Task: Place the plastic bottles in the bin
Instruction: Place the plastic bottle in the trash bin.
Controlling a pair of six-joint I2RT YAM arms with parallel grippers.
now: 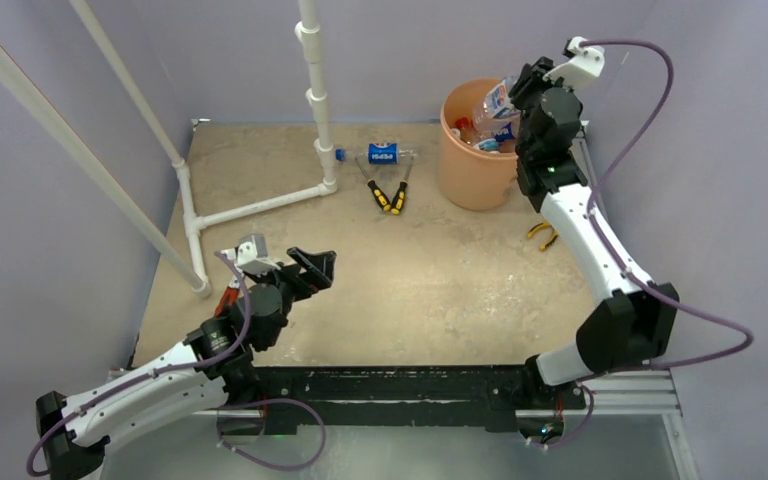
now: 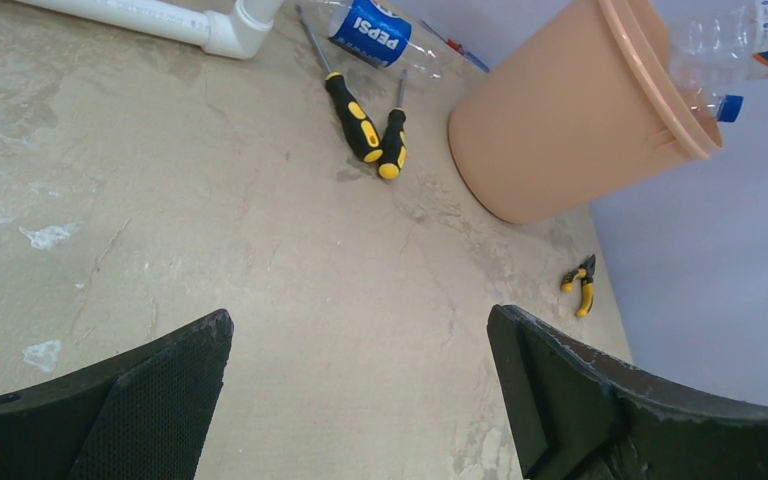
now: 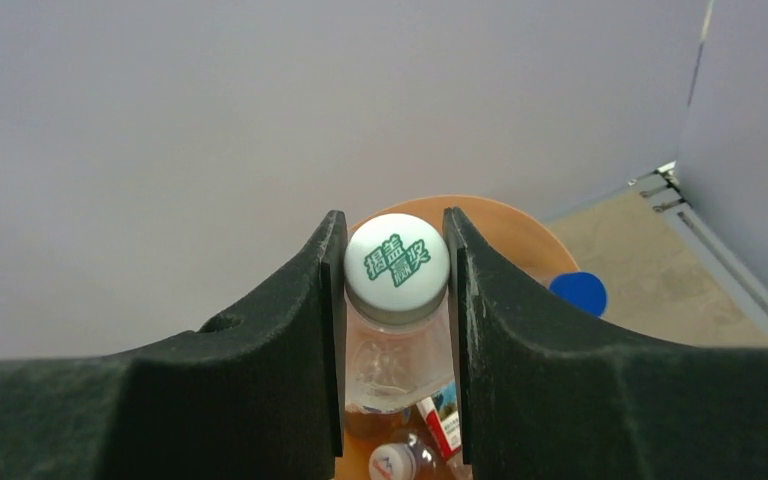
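My right gripper (image 1: 512, 100) is shut on a clear bottle with a white cap (image 3: 397, 262) and holds it over the mouth of the orange bin (image 1: 467, 165). In the right wrist view the bin's rim (image 3: 520, 225) shows below, with several bottles (image 3: 398, 462) inside. A blue-labelled bottle (image 1: 382, 154) lies on the table left of the bin, also in the left wrist view (image 2: 370, 30). My left gripper (image 1: 312, 268) is open and empty above the near left of the table; its fingers (image 2: 160, 390) frame bare table.
Yellow-and-black screwdrivers (image 1: 389, 194) lie just in front of the blue-labelled bottle. Smaller yellow pliers (image 1: 543, 235) lie right of the bin near the right arm. A white pipe frame (image 1: 260, 203) stands at the back left. A red-handled tool (image 1: 227, 296) lies under the left arm.
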